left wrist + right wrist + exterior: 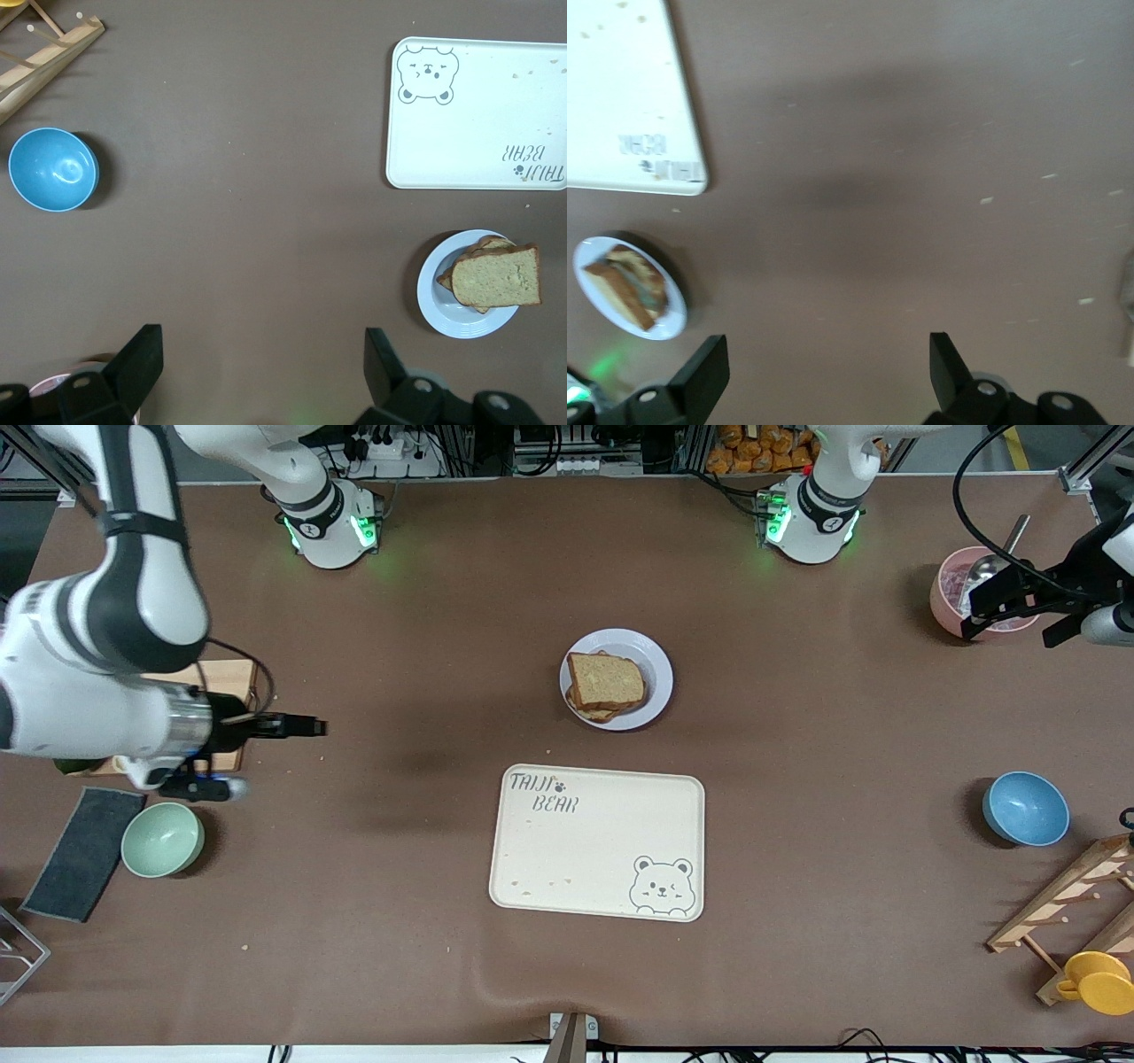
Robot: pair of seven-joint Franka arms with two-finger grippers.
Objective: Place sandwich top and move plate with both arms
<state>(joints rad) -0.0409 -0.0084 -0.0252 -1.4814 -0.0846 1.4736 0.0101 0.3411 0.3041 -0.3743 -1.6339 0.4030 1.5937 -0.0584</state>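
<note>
Jaws wide and empty on both sides, as I read it. My left gripper (1010,607) hangs over the pink bowl (952,593) at the left arm's end of the worktop (354,974); my right gripper (292,726) hangs beside the wooden board (226,682) at the right arm's end, above bare worktop. Both are well apart from the plate (651,682).

That plate sits mid-worktop, farther from the front camera than the cream tray (602,841). The sandwich top (607,680) already lies on the stack on the plate, slightly askew, so I judge the placing done. What is left is the two-arm carry: the plate is untouched, and the tray just beside it looks the likely place for it.
</note>
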